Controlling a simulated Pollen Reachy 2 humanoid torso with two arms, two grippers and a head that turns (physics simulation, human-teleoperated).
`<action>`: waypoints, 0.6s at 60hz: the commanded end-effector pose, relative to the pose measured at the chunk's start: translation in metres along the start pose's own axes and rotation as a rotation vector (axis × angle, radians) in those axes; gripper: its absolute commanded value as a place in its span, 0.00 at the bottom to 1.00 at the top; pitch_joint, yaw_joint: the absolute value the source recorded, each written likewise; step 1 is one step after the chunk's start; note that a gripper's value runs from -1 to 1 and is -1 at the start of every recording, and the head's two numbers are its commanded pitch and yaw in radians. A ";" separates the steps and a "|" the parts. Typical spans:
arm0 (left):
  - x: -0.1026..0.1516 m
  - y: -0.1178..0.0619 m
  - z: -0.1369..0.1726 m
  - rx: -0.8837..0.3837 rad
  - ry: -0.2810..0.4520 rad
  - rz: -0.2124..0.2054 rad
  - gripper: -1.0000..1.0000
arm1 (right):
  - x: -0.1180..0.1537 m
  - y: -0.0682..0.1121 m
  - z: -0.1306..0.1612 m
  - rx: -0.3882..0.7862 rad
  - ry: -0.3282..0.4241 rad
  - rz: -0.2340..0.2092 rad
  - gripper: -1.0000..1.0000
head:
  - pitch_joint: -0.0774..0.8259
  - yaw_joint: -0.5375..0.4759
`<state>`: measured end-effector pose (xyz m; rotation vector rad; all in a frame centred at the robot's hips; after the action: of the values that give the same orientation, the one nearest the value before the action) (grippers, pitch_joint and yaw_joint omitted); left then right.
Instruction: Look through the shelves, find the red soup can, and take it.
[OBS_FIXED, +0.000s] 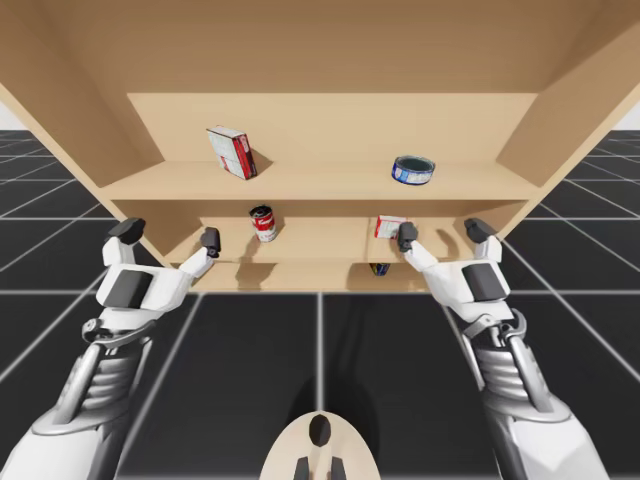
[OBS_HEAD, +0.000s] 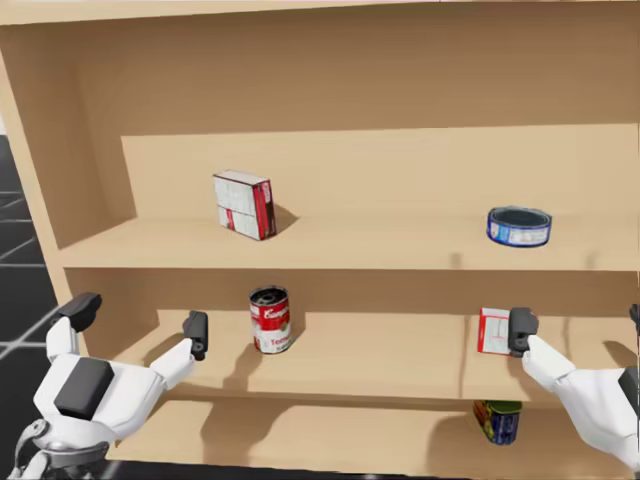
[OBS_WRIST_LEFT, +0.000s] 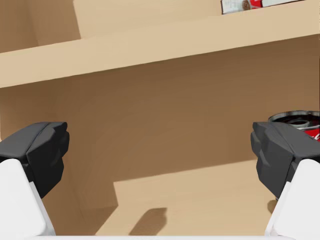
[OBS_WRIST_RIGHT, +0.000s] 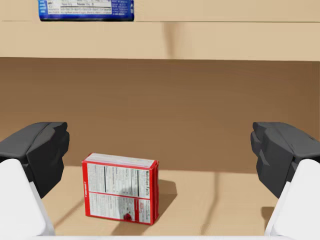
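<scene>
Left gripper (OBS_FIXED: 168, 234): jaws spread wide, empty, at left end of middle shelf (OBS_HEAD: 400, 355). Red can (OBS_HEAD: 270, 320) stands upright there, just right of it, untouched. Right gripper (OBS_FIXED: 443, 233): jaws spread wide too, empty, red box (OBS_WRIST_RIGHT: 121, 194) ahead. Top shelf (OBS_HEAD: 380, 250): white box (OBS_HEAD: 244, 204) left, blue tin (OBS_HEAD: 519, 226) right. Bottom shelf (OBS_HEAD: 330, 440): green can (OBS_HEAD: 498, 420).
</scene>
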<state>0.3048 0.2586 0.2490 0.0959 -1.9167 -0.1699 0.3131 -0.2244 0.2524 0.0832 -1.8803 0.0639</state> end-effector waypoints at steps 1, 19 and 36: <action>0.000 -0.001 0.000 -0.005 0.003 -0.001 0.00 | -0.002 0.002 0.000 0.002 0.005 0.007 0.00 | 0.42 0.70; 0.001 -0.002 0.000 -0.017 0.008 0.013 0.00 | -0.002 0.002 0.001 0.001 0.012 0.021 0.00 | 0.51 0.74; 0.036 -0.027 0.017 -0.161 0.155 0.123 0.00 | -0.003 0.001 0.000 -0.012 0.014 0.020 0.00 | 0.50 0.74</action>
<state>0.2882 0.2426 0.2622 -0.0370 -1.8241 -0.2068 0.3134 -0.2240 0.2505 0.0551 -1.8696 0.0768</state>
